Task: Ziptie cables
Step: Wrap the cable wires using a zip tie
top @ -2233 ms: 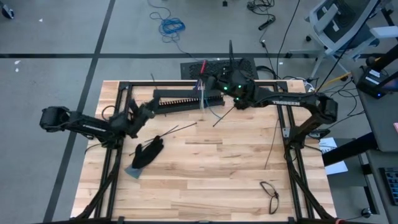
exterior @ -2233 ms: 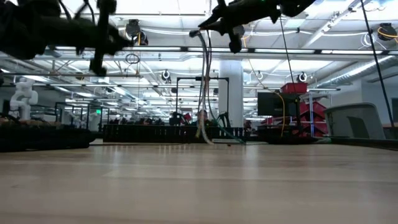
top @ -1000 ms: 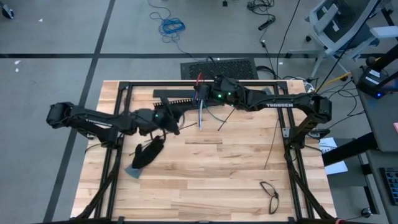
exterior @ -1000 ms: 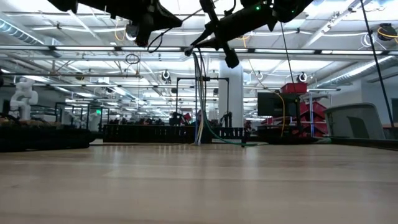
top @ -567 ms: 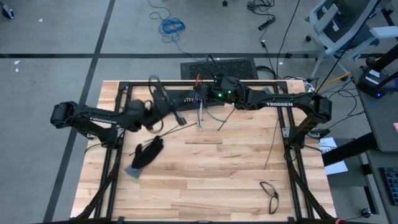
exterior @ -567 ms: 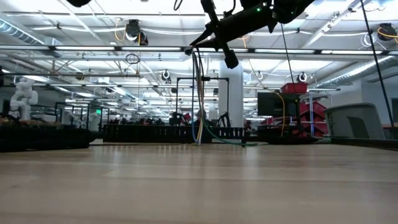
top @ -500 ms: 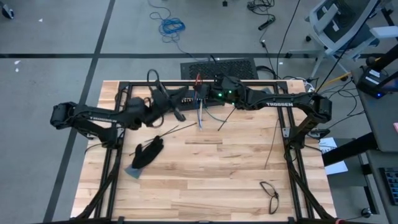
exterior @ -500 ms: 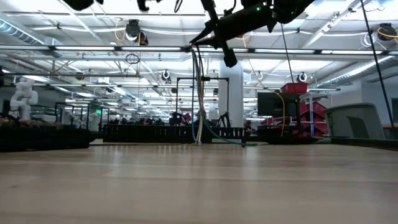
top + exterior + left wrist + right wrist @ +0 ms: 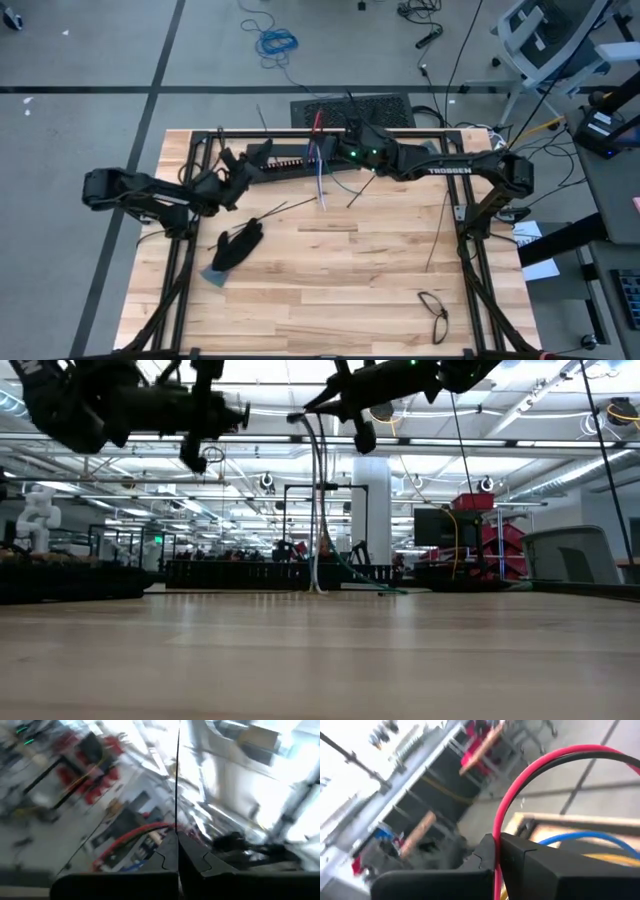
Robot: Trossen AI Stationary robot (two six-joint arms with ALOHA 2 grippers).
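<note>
Nearest me on the wooden table [image 9: 330, 280], toward the right corner, a pair of glasses [image 9: 434, 312] lay by itself. On the left side a black glove [image 9: 238, 244] rested on the boards, with thin black zip ties [image 9: 268, 212] scattered just beyond it.

Farther back, I had the left gripper [image 9: 256, 158] raised over the far-left part of the table, close to the long black slotted bar [image 9: 290, 163]. Its fingers [image 9: 200, 862] were pressed together on one thin black zip tie [image 9: 177, 775], which stuck straight out past the tips.

At the far edge, near the middle, my right gripper [image 9: 330, 137] was clamped on the cables [image 9: 320, 172]. From the low camera they hung from it [image 9: 318, 402] in a bunch [image 9: 318, 500] down to the tabletop. Its wrist camera showed red and black wires [image 9: 530, 775] arcing out from between closed fingers [image 9: 520, 855], with a blue one beside them.
</note>
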